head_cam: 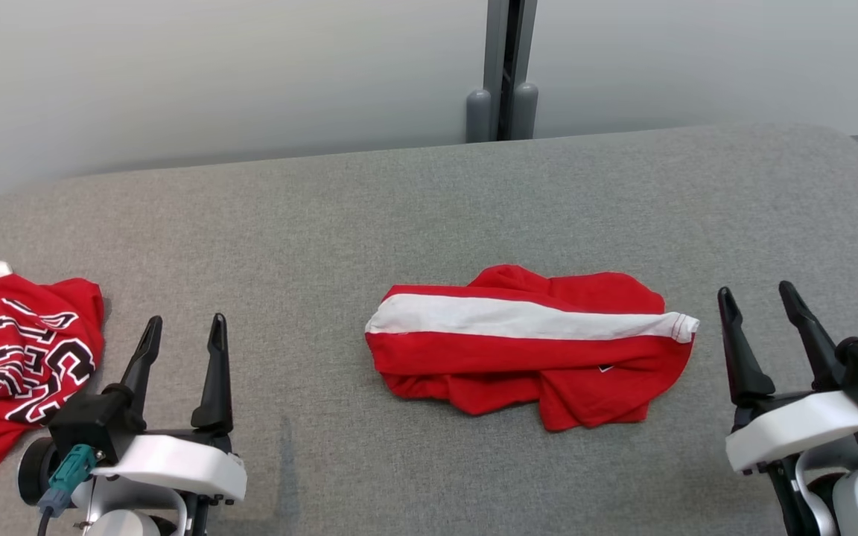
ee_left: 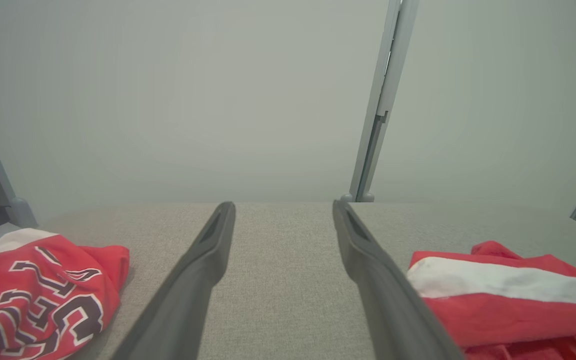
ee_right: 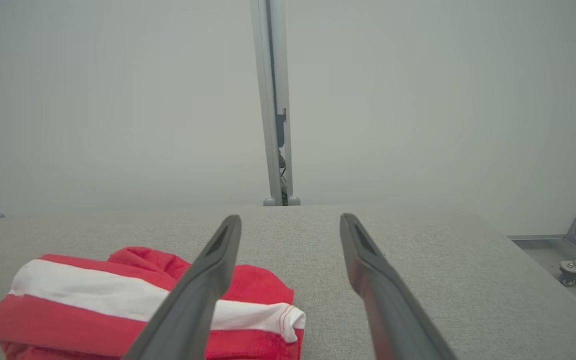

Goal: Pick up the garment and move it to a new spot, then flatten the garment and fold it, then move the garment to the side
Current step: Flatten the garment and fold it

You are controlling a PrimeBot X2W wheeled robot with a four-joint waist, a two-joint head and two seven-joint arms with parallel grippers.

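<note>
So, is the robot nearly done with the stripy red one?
Doesn't look like it. The striped garment lies bunched in the middle, not flat or folded. Nothing is in hand: left gripper and right gripper are open and empty. Picking up, flattening, folding and moving aside all seem left.

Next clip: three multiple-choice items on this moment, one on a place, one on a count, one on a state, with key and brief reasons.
1. Where does the striped garment lie?
A. mid-table, between the left end effector and the right end effector
B. under the left end effector
C. hanging off the far edge

2. How many red garments are on the table?
A. one
B. two
C. three

3. What state is the left end effector in?
A. shut on cloth
B. open, empty
C. shut on nothing

Key:
1 A: it lies centrally, apart from both.
2 B: the striped one plus the lettered garment at the left.
3 B: its fingers stand apart with bare table between.
</note>
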